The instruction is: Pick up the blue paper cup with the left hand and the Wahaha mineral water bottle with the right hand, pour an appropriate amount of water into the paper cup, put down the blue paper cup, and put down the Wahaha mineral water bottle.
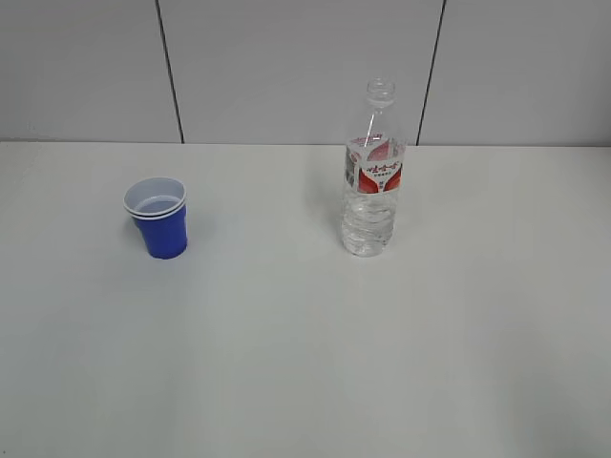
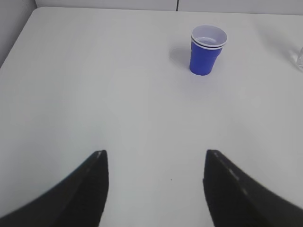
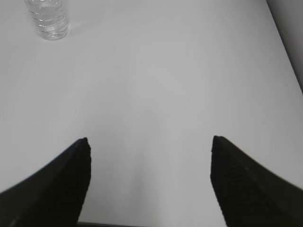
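The left tool (image 2: 155,163) is seen spread wide and empty, its two black fingers (image 2: 92,189) low in the left wrist view, over bare bench (image 2: 94,94). The right tool (image 3: 150,151) is likewise spread wide with nothing between its fingers (image 3: 71,179). Neither tool appears in the exterior view.

The blue paper cup (image 2: 207,49) is taken as the landmark. It stands upright on the bench, well ahead of the left tool and somewhat to its right. It looks like two cups nested, white inside. Thin paper walls are judged to be light and easily crushed, so a gentle grip across the mid-body, below the rim, would be called for; a hard squeeze could buckle it or separate the nested pair.

The Wahaha mineral water bottle (image 1: 373,176) stands upright well to the right of the cup, uncapped, with water visible in its lower part. Only its ribbed base (image 3: 48,19) is shown in the right wrist view, far ahead and left of the right tool. Its thin clear plastic is judged smooth and yielding; a hold just under the label band is suggested, since over-squeezing an open bottle could spill water.
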`<act>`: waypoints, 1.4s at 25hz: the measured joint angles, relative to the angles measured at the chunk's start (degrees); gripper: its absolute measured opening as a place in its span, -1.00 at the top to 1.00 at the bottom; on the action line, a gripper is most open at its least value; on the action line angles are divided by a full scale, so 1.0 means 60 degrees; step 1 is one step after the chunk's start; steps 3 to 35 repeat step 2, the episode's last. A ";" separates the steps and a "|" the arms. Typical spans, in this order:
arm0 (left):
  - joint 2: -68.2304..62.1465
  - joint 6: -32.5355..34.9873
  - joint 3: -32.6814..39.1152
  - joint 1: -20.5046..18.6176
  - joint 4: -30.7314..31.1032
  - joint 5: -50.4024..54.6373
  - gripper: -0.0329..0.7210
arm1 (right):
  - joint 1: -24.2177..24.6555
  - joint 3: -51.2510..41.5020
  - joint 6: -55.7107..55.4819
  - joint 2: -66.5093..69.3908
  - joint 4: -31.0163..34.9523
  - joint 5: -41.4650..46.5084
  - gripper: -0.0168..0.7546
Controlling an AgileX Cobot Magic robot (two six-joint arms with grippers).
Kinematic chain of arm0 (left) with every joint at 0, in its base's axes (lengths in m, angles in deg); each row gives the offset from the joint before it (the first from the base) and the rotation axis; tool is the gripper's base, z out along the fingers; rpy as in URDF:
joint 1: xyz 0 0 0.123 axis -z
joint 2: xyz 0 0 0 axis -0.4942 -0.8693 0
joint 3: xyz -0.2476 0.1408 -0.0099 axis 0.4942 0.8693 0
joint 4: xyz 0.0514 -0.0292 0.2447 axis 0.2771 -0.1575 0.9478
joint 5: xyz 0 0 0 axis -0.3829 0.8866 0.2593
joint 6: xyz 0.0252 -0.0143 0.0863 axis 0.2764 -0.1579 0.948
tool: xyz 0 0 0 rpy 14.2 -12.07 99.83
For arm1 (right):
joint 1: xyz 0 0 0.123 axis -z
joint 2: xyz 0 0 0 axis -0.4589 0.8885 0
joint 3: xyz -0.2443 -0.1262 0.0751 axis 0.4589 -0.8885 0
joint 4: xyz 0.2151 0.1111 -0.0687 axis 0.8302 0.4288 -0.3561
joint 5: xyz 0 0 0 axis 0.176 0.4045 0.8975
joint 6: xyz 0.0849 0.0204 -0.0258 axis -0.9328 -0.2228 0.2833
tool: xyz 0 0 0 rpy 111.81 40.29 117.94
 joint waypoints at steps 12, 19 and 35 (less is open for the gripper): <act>0.0000 0.0000 0.0000 0.0000 0.0000 0.0000 -0.36 | 0.0000 0.0000 0.0000 0.0000 0.0000 0.0000 -0.57; 0.0000 0.0000 0.0000 0.0000 0.0000 0.0000 -0.36 | 0.0000 0.0000 0.0000 0.0000 0.0000 0.0000 -0.57; 0.0000 0.0000 0.0000 0.0000 0.0000 0.0000 -0.36 | 0.0000 0.0000 0.0000 0.0000 0.0000 0.0000 -0.57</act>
